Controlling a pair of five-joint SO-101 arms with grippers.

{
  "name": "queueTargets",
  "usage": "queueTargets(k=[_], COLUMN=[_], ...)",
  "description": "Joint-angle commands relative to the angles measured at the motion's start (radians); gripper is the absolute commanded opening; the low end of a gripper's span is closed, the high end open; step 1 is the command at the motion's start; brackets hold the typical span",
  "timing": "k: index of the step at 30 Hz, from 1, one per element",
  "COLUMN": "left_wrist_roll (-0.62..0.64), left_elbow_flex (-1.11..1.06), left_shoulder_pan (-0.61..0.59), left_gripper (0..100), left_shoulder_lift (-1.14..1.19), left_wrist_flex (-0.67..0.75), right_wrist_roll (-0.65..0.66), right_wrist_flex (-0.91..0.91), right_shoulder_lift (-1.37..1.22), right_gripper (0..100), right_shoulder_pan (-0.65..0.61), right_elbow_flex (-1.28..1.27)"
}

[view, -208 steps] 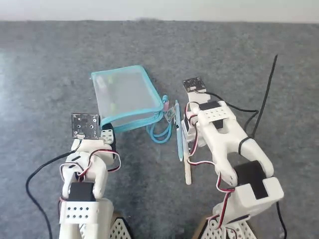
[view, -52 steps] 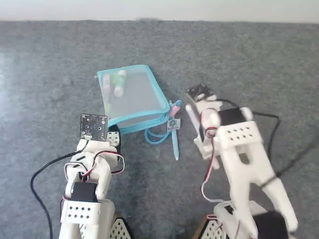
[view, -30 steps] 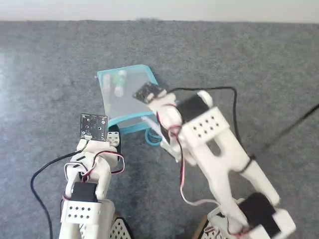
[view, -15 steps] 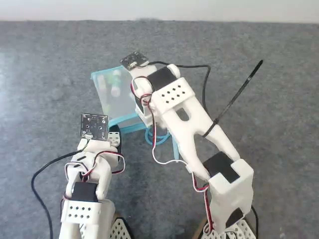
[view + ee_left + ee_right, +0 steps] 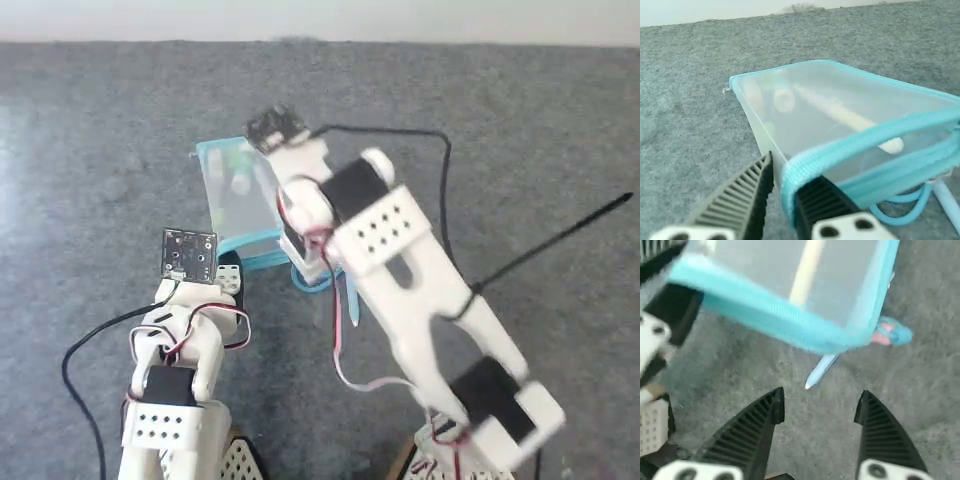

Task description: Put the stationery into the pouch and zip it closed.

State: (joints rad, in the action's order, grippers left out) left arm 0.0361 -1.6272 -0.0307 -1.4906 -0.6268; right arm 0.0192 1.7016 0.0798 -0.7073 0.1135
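Left claw (image 5: 784, 176) pinches the limp pouch (image 5: 840, 115) by its open rim; right claw (image 5: 821, 396), spread, hangs over the light, slippery pen (image 5: 821, 369), best gripped mid-barrel.

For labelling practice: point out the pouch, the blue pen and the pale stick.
pouch (image 5: 865, 142), left wrist view, zip edge.
blue pen (image 5: 821, 369), right wrist view, shaft.
pale stick (image 5: 850, 119), left wrist view, middle.

There is one pouch (image 5: 865, 137), holding one cream stick (image 5: 845, 116) and what look like two short tubes (image 5: 782, 97). One blue pen (image 5: 821, 371) lies outside it. Two arms are there, the left arm (image 5: 170, 380) and the right arm (image 5: 420, 290)
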Motion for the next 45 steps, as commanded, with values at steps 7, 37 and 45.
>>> queueTargets(k=[7, 37, 45], left_wrist_roll=[-0.009, -0.009, -0.009], left_elbow_flex=[0.012, 0.012, 0.012], left_shoulder_pan=[0.008, 0.008, 0.008], left_gripper=[1, 1, 1], left_shoulder_lift=[-0.012, -0.012, -0.012], left_wrist_flex=[0.026, 0.025, 0.025], right_wrist_roll=[-0.071, -0.057, 0.094], right_wrist_flex=[-0.556, -0.742, -0.427], right_shoulder_lift=[0.176, -0.059, 0.168], right_gripper=[23.5, 0.8, 0.8], right_shoulder_pan=[0.016, 0.232, 0.449], right_elbow_flex=[-0.720, -0.790, -0.621])
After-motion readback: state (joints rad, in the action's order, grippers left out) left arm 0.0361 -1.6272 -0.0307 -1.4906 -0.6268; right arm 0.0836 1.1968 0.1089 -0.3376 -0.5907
